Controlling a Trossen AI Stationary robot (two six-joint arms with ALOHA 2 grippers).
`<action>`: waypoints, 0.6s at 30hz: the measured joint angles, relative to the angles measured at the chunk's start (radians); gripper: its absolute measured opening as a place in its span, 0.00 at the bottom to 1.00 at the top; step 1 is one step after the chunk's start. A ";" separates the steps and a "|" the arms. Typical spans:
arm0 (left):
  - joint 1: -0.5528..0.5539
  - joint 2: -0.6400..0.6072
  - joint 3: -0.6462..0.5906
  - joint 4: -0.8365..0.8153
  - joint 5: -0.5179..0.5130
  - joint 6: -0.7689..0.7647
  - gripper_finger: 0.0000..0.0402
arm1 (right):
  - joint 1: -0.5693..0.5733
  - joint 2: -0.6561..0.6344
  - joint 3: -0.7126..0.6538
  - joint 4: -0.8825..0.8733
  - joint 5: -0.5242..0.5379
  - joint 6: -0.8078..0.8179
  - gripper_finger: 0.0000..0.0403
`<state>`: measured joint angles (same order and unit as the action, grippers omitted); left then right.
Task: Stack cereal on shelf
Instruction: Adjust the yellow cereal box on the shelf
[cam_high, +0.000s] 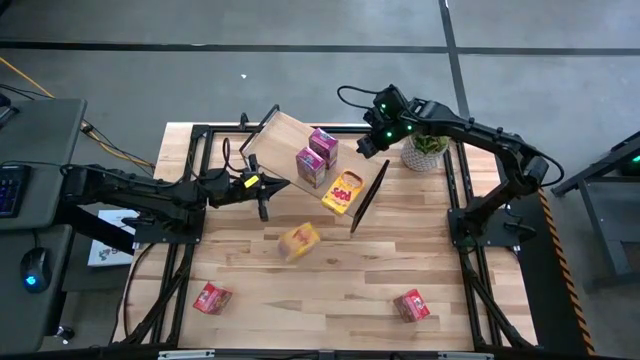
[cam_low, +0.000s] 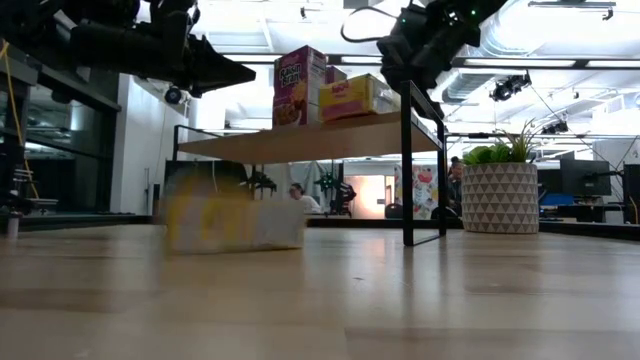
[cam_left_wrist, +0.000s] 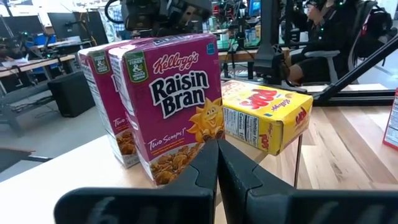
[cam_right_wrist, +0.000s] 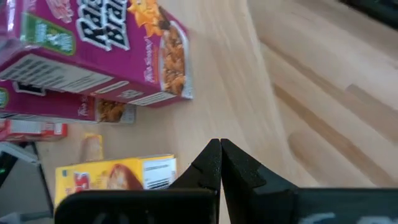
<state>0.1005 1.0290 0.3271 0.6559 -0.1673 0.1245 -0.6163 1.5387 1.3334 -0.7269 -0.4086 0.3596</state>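
Note:
The shelf is a light-wood plank with black wire end frames, standing at the table's far middle. Two magenta Raisin Bran boxes stand upright on it, and a yellow box lies flat on it beside them. Another yellow box lies on the table near the shelf and looks blurred in the low view. Two red boxes lie near the front edge. My left gripper is shut and empty above the shelf's left side, facing the magenta boxes. My right gripper is shut and empty above the shelf's far right end.
A potted green plant in a white patterned pot stands at the far right, just beyond the shelf's end frame. Bare tabletop lies between the two red boxes. Black frame rails run along the table's sides.

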 joint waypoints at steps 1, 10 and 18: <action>0.000 0.000 0.000 0.000 0.000 0.000 0.00 | 0.000 0.000 0.000 0.000 0.003 -0.001 0.00; 0.000 0.000 0.000 0.000 0.006 0.010 0.00 | 0.005 0.000 0.000 0.017 0.009 -0.011 0.00; -0.039 0.000 0.000 -0.029 0.218 0.127 0.00 | 0.102 -0.001 0.000 -0.004 0.088 -0.072 0.00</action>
<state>0.0619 1.0294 0.3271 0.6265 0.0506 0.2511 -0.5140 1.5378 1.3338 -0.7308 -0.3207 0.2877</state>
